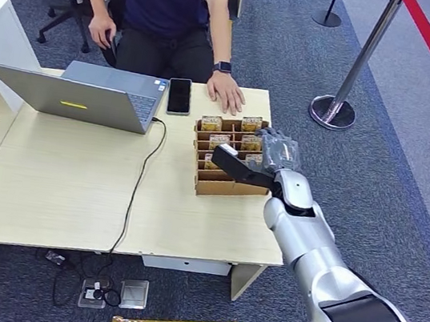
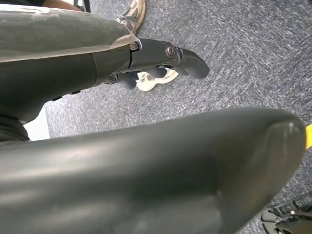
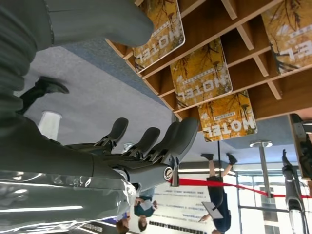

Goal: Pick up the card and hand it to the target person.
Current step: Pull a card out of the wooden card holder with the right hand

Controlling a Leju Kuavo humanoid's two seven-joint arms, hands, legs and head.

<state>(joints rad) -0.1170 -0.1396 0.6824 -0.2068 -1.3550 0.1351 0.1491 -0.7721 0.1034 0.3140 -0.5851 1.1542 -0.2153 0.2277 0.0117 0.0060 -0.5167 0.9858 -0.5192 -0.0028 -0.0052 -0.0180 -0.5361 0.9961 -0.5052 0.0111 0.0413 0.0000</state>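
The right hand (image 1: 262,156) is hovering open and empty over the rack (image 1: 221,185) where the cards (image 3: 200,73) are standing in slots, so it should be lowering onto one card's top edge, pinching it squarely.

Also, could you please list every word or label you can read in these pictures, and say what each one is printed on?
"MOTEL", seen upside down in the right wrist view: on the yellow cards standing in the cardboard box.
Small print above "MOTEL" on the cards: too small to read.
Dark lettering on the far wall: too blurred to read.
Yellow sticker on the laptop: no readable text.
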